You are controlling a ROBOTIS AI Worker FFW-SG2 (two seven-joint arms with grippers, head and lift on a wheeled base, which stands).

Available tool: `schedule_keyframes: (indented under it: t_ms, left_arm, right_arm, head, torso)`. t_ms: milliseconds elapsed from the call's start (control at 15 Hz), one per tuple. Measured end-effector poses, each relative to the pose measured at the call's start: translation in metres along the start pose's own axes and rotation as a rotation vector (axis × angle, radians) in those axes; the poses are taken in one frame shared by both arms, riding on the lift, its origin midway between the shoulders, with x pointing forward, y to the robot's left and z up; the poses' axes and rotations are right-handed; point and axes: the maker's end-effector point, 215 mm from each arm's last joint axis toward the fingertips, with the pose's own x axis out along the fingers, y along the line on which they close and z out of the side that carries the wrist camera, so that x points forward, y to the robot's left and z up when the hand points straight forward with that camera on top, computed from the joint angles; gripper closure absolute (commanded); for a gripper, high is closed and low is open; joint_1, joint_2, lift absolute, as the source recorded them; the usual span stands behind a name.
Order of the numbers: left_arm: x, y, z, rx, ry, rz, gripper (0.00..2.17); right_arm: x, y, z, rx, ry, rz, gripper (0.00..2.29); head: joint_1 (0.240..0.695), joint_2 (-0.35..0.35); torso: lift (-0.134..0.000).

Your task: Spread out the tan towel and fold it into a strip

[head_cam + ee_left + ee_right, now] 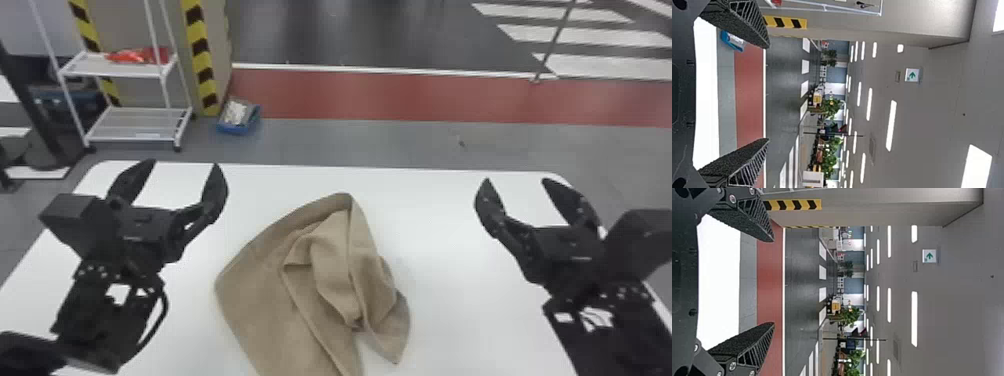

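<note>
In the head view the tan towel lies crumpled on the white table, its folds bunched at the middle and right, a flatter part at the left. My left gripper is open to the left of the towel, with nothing between its fingers. Over the table's right part, my right gripper is also open and apart from the towel. The left wrist view has the left gripper with its two fingers wide apart. Likewise spread is the right gripper in the right wrist view.
The white table has its far edge beyond both grippers. Past it on the floor stand a white shelf cart and a blue box, at the back left. A striped yellow and black pillar is beside the cart.
</note>
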Motion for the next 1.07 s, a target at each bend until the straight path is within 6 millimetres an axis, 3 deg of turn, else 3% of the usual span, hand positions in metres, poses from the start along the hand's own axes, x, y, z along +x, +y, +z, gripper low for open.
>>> schedule_keyframes:
  t_ms: [333, 667, 1067]
  left_arm:
    - [-0.003, 0.0, 0.004, -0.006, -0.007, 0.003, 0.03]
    - [-0.008, -0.003, 0.021, -0.018, -0.069, -0.007, 0.03]
    - [-0.014, 0.001, 0.017, 0.002, -0.054, 0.007, 0.03]
  right_arm:
    - [-0.002, 0.001, 0.0, 0.0, 0.001, 0.005, 0.14]
    - [-0.01, 0.001, -0.003, 0.0, 0.019, 0.019, 0.14]
    - [-0.012, 0.002, 0.014, -0.025, -0.043, 0.045, 0.14]
  head:
    - [0.649, -0.074]
    - [0.649, -0.078]
    - [0.645, -0.073]
  torso:
    - [-0.124]
    - [-0.124]
    - [-0.124]
